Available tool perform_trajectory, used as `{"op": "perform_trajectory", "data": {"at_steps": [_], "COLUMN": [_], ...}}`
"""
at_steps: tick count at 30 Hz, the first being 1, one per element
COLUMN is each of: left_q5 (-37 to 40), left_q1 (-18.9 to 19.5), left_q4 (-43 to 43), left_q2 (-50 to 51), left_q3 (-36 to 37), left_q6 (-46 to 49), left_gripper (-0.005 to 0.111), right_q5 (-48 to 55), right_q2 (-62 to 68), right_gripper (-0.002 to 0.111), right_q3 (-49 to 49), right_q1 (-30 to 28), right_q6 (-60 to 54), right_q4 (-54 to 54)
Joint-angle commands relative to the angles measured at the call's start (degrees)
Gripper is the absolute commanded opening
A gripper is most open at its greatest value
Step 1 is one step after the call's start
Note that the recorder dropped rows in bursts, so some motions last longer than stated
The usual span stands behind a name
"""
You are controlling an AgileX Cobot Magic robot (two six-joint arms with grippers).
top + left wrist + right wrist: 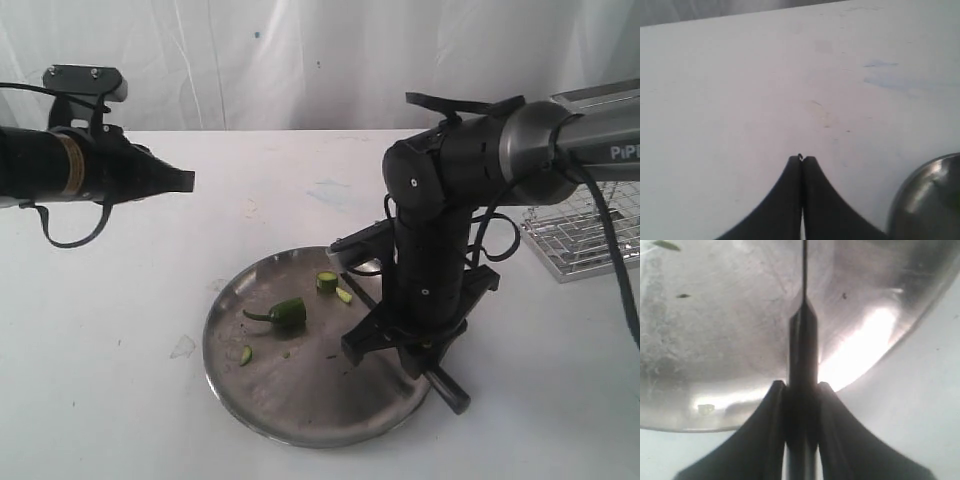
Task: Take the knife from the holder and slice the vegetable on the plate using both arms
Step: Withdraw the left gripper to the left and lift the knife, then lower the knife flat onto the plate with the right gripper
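- Your right gripper [801, 386] is clamped on the black handle of the knife [803, 325], low over the right side of the plate [300, 415]
- The blade runs out from the jaws over the plate, and the handle's end sticks out past the rim
- The vegetable [289, 313] lies near the plate's middle, apart from the blade, with cut rounds [327, 282] close by
- Your left gripper [801, 159] is closed on nothing, raised above the table [120, 350], well left of the plate
- The holder [575, 235] sits at the far right, partly hidden by the right arm [480, 150]
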Motion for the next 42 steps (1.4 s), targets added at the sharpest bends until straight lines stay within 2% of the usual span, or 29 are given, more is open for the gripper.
{"op": "perform_trajectory", "data": {"at_steps": [1, 5, 12, 15, 19, 25, 28, 30, 32, 36, 39, 42], "left_q5": [12.39, 19.89, 24.41, 27.66, 30.92, 30.80, 25.86, 21.41, 13.77, -10.17, -24.18, -28.70], "left_q1": [0.12, 0.12, 0.35, 1.73, 6.89, 17.55, 20.67, 21.17, 21.26, 21.26, 21.26, 21.26], "left_q4": [2.92, 2.92, 2.92, 2.92, 2.92, 2.71, 2.71, 3.00, 3.15, 3.99, 4.14, 4.24], "left_q2": [-4.04, -5.07, -5.43, -5.43, -5.43, -5.96, -7.43, -8.73, -10.05, -10.64, -10.64, -10.64], "left_q3": [1.94, 3.47, 5.86, 6.79, 9.25, 15.88, 18.53, 19.44, 19.55, 19.55, 19.55, 19.55], "left_q6": [0.87, 2.60, 2.60, 2.20, -3.74, -8.58, -8.79, -8.25, -6.32, 0.76, 6.00, 7.21], "left_gripper": [0.000, 0.000, 0.000, 0.000, 0.000, 0.000, 0.000, 0.000, 0.000, 0.000, 0.000, 0.000], "right_q5": [-0.49, -0.78, -0.78, -0.89, -2.28, -6.55, -7.87, -8.46, -8.97, -9.88, -9.77, -9.63], "right_q2": [-0.65, -0.75, -3.68, -6.82, -10.53, -10.27, -8.97, -7.99, -7.02, -4.06, -0.66, 2.06], "right_gripper": [0.000, 0.000, 0.000, 0.000, 0.000, 0.000, 0.000, 0.000, 0.000, 0.000, 0.000, 0.000], "right_q3": [0.16, 0.16, 0.16, 0.16, 0.16, 0.16, 0.16, 0.16, 0.16, 0.16, 0.16, 0.16], "right_q1": [-1.64, -1.64, -1.67, -1.67, -2.67, -7.65, -10.85, -12.34, -13.16, -13.18, -13.18, -13.18], "right_q6": [-0.72, -0.99, -2.09, -2.09, -3.29, -5.22, -12.82, -19.31, -24.79, -27.61, -27.73, -29.67], "right_q4": [-0.97, -0.97, -6.11, -8.11, -9.39, -4.49, 5.30, 14.44, 21.19, 25.16, 26.59, 29.89]}}
